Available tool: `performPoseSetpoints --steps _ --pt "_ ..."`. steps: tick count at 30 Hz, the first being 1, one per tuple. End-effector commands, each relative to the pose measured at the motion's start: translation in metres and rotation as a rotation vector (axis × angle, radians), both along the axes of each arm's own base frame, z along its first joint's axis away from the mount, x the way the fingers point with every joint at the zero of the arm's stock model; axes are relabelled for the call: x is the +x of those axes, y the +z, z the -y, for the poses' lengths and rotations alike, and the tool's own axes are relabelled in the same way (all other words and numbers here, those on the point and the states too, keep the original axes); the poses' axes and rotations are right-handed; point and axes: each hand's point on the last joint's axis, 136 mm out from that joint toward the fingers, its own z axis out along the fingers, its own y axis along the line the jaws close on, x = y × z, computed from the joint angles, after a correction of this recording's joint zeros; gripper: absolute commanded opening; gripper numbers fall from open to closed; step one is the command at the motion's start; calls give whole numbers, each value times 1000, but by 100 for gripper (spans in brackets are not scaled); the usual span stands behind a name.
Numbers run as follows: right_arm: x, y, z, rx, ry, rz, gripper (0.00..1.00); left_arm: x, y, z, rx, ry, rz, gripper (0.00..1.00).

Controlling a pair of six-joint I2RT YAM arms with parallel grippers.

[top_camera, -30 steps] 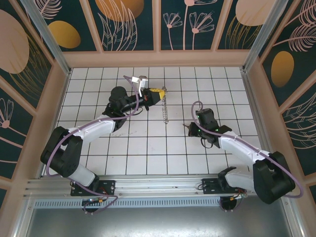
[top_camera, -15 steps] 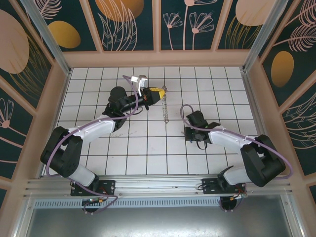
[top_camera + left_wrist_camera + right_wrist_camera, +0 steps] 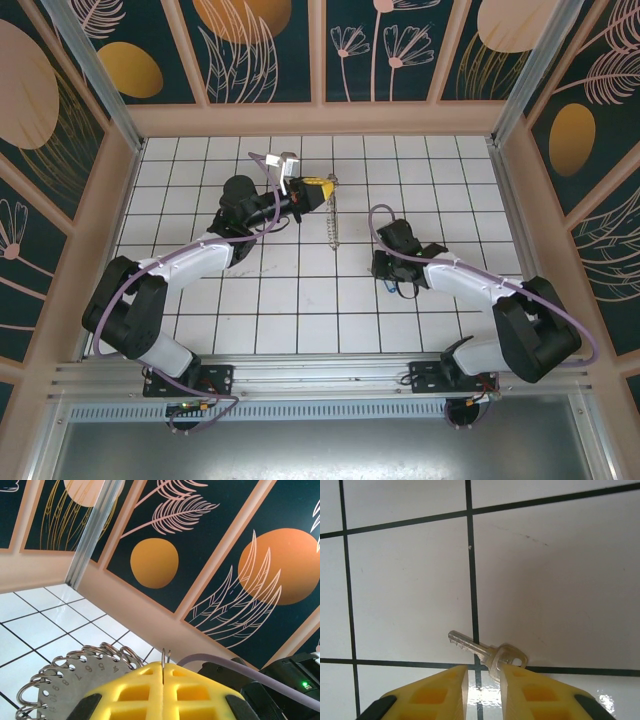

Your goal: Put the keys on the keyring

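A single silver key (image 3: 485,652) lies flat on the white tiles, across a dark grout line. My right gripper (image 3: 483,672) is open and low over it; the key's head lies below and just beyond the tip of the right finger (image 3: 520,680). From above, the right gripper (image 3: 385,268) points down at the floor and covers the key. My left gripper (image 3: 322,186) is shut on a thin wire keyring (image 3: 165,661), held upright between its yellow pads. Beside it is a grey numbered plate (image 3: 65,690) edged with several metal rings, which from above hangs as a chain-like strip (image 3: 333,222).
The white tiled floor (image 3: 300,300) is bounded by tan walls (image 3: 320,118) with dark floral panels. Purple cables loop over both arms. Both arm bases sit at the near rail (image 3: 320,375).
My right gripper has swung left and dropped over the key, its wrist turning. The left arm and its ring have stayed put.
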Motion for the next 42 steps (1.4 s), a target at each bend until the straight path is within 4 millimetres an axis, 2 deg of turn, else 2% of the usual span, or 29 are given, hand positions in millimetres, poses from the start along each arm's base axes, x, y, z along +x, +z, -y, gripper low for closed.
performPoseSetpoints --steps 1,7,9,13,22,28,42 --pt "-12 4 0 31 -48 -44 23 -5 18 -1 -39 -3 62 0" --pt "-27 -3 5 42 -93 -87 22 -5 16 -1 -37 0 62 0" --pt "-34 -7 0 68 -85 -110 22 -5 15 -1 -37 -1 62 0" --pt "-37 -13 -1 61 -82 -128 22 -5 15 0 -40 -3 59 0" --pt "-34 -23 -4 34 -62 -156 23 -4 15 0 -39 -2 61 0" --pt "-31 -28 1 -6 -65 -161 23 -3 14 1 -37 -2 62 0" --pt "-10 -24 8 -16 -85 -139 24 -2 10 2 -33 -4 57 0"
